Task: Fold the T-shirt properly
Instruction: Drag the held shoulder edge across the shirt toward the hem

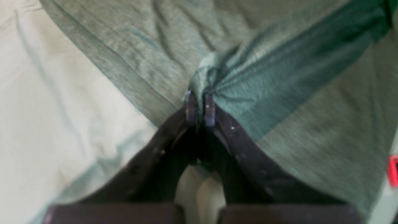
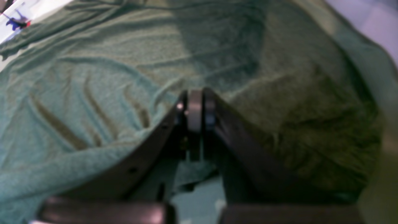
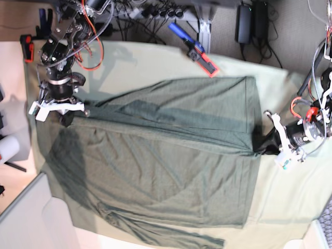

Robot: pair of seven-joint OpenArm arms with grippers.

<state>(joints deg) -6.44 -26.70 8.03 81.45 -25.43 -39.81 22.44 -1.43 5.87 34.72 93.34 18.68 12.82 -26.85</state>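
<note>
First lengthwise fold in hand — both grippers, left and right, clamp the long-sleeved shirt; next, lay the raised edge flat toward the table cloth's near edge.

Pale mint-green table cloth covers table, lightly creased. Tangle of black cables along far edge. Black power adapters on grey floor beyond. Soft, even overhead light.
</note>
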